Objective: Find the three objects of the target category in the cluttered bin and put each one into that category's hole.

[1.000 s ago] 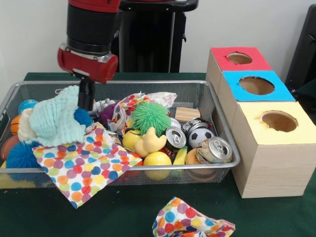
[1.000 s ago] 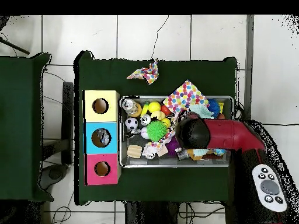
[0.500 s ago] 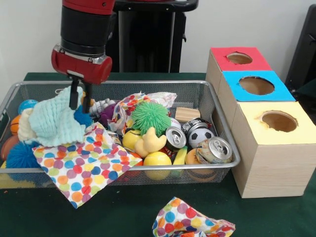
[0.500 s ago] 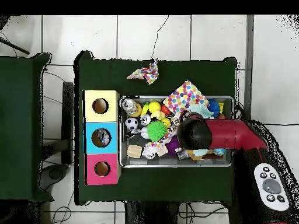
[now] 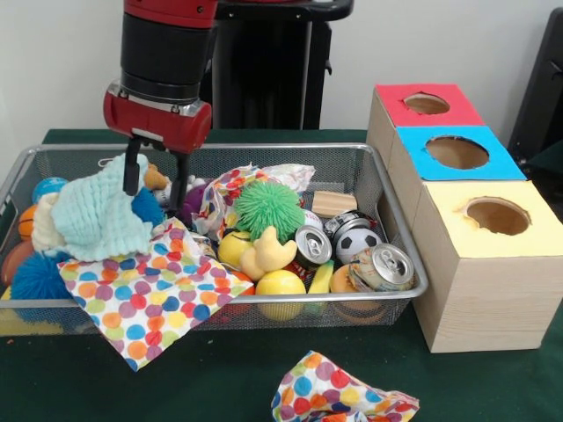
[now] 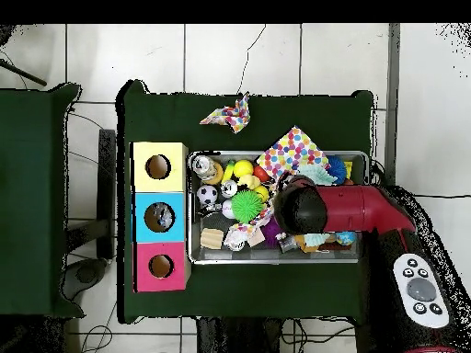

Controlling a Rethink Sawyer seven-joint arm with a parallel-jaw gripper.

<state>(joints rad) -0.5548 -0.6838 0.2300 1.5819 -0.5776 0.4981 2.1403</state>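
My gripper (image 5: 156, 180) hangs open over the back left of the wire bin (image 5: 264, 148), its two fingers (image 5: 132, 172) spread either side of a small brown toy (image 5: 157, 177) without closing on it. Just left of it lies a pale teal cloth (image 5: 98, 215). A green spiky ball (image 5: 268, 208), a yellow duck (image 5: 266, 251), two cans (image 5: 383, 266), a soccer ball (image 5: 359, 243) and a yellow ball (image 5: 280, 286) fill the bin's middle and right. In the overhead view the arm's head (image 6: 304, 207) hides the gripper. The red (image 5: 427, 105), blue (image 5: 456, 152) and yellow (image 5: 497, 215) boxes each have a hole.
A polka-dot cloth (image 5: 149, 294) drapes over the bin's front rim. Another crumpled one (image 5: 339, 397) lies on the green table in front. A blue spiky ball (image 5: 35, 277) and orange balls sit at the bin's left end. A wooden block (image 5: 334, 203) lies near the back right.
The gripper shifted slightly right, and its fingers spread from nearly together to wide open. Nothing in the bin has visibly moved.
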